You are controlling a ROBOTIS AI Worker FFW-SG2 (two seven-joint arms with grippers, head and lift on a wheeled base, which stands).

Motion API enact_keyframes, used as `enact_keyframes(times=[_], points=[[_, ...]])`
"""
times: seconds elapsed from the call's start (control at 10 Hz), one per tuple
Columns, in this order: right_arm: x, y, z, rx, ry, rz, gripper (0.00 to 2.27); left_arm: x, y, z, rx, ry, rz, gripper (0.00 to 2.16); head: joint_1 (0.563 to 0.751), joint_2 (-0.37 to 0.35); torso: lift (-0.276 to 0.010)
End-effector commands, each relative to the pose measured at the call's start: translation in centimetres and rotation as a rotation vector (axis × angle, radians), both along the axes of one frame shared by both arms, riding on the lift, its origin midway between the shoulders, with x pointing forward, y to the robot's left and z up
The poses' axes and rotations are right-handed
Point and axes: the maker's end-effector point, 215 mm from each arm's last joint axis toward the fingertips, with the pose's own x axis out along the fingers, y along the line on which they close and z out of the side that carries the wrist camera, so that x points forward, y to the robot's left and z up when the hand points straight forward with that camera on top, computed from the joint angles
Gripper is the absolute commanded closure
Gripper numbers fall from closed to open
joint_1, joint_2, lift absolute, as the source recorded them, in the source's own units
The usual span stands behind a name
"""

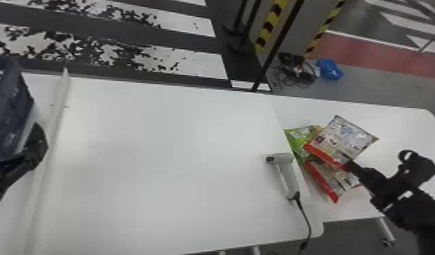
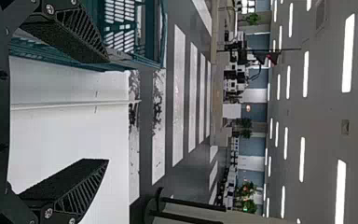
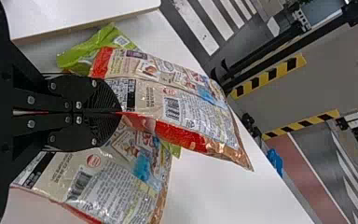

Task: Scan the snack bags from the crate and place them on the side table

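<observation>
While the R arm slants in from the head view's lower R corner, fingers aimed fwd and inward over the white side table [image 1: 401, 123], its black gripper [image 1: 349, 164] has both flat fingers pressed together, pinching the red-edged, beige printed plastic snack bag [image 1: 340, 137] by one edge. Bag's tilted over the table and overlaps a shiny green plastic bag [image 1: 296, 139] and a second red-and-beige bag [image 1: 335, 181], both lying there; can't tell if it touches them. L arm comes in at the L edge, its black gripper [image 1: 36, 147] beside the blue-green slatted plastic crate [image 1: 8, 108], fingers spread w/ nothing btwn them. White pistol-shaped scanner w/ black cable [image 1: 289, 173] lies on the white main table [image 1: 166, 152], nr its R edge, just beside the bags
</observation>
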Motion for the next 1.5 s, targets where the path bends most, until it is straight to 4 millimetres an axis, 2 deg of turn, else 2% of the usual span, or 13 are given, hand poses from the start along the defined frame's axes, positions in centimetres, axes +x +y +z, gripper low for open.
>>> enact_keyframes(times=[0.0, 0.1, 0.3, 0.4, 0.5, 0.6, 0.7, 0.8, 0.9, 1.0, 1.2, 1.3, 1.4], points=[[-0.5, -0.4, -0.8, -0.012, 0.038, -0.022, 1.07, 0.0, -0.1, -0.1, -0.005, 0.002, 0.003, 0.12, 0.695, -0.35, -0.094], [-1.1, -0.5, -1.6, -0.011, 0.075, -0.041, 0.03, 0.0, -0.1, -0.1, -0.005, 0.002, 0.003, 0.12, 0.695, -0.35, -0.094], [-1.3, -1.2, -1.1, -0.045, 0.076, -0.074, 0.05, 0.0, 0.0, -0.1, -0.004, 0.003, 0.003, 0.12, 0.695, -0.35, -0.094], [-1.0, -2.4, 1.6, -0.134, 0.007, -0.111, 0.06, 0.0, -0.3, 0.0, 0.0, 0.002, -0.002, 0.12, 0.695, -0.35, -0.094], [-0.7, -2.0, 4.2, -0.205, -0.054, -0.111, 0.06, 0.0, -0.6, 0.0, 0.002, 0.001, -0.006, 0.12, 0.695, -0.35, -0.094], [-0.3, -0.5, 6.7, -0.261, -0.111, -0.091, 0.06, 0.0, -0.8, 0.1, 0.006, -0.001, -0.009, 0.12, 0.695, -0.35, -0.094], [-0.1, 1.7, 8.9, -0.305, -0.159, -0.059, 0.06, 0.0, -1.2, 0.1, 0.011, 0.0, -0.015, 0.12, 0.695, -0.35, -0.094], [0.3, 4.9, 10.9, -0.361, -0.208, -0.013, 0.06, 0.1, -1.6, 0.3, 0.017, -0.008, -0.016, 0.12, 0.695, -0.35, -0.094], [1.1, 9.1, 12.4, -0.412, -0.252, 0.058, 0.06, 0.1, -1.9, 0.5, 0.017, -0.017, -0.016, 0.12, 0.695, -0.35, -0.094], [2.0, 14.4, 13.6, -0.459, -0.296, 0.138, 0.05, 0.1, -2.2, 1.1, 0.017, -0.034, -0.014, 0.12, 0.695, -0.35, -0.094], [3.2, 25.8, 13.9, -0.49, -0.35, 0.308, 0.06, -0.3, -2.8, 2.8, 0.02, -0.093, -0.013, 0.12, 0.695, -0.35, -0.094], [3.7, 30.3, 13.4, -0.487, -0.364, 0.365, 0.06, -0.5, -2.9, 2.8, 0.017, -0.101, -0.008, 0.12, 0.695, -0.326, -0.094], [4.0, 33.8, 12.5, -0.479, -0.364, 0.409, 0.06, -0.6, -2.9, 2.7, 0.016, -0.11, -0.007, 0.12, 0.695, -0.258, -0.094]])
